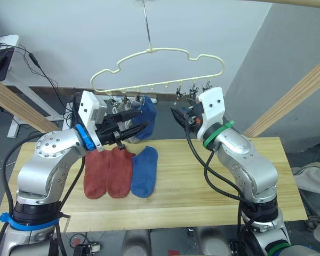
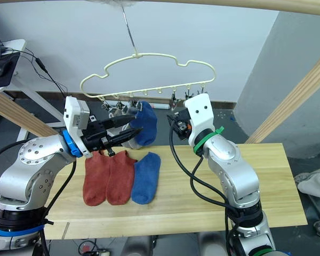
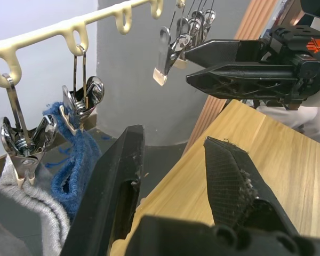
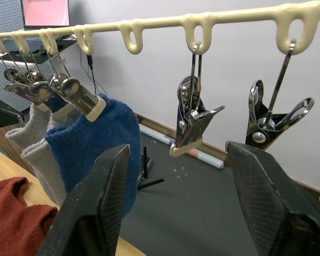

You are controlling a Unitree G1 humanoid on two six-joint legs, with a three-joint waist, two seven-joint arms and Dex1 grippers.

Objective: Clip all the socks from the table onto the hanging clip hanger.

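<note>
three socks (image 1: 120, 172) side by side on the table (image 1: 213, 176), others clipped on the clip hanger (image 1: 160, 66) above

Both arms are raised with elbows bent; the left gripper (image 1: 138, 118) and right gripper (image 1: 177, 114) point toward each other, fingers parted and empty

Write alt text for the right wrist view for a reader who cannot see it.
The right hand, open and empty, faces the pale yellow clip hanger, where two free metal clips dangle ahead. Further along the bar, a blue sock and two grey socks hang clipped, and a rust-red sock lies on the table below.
</note>
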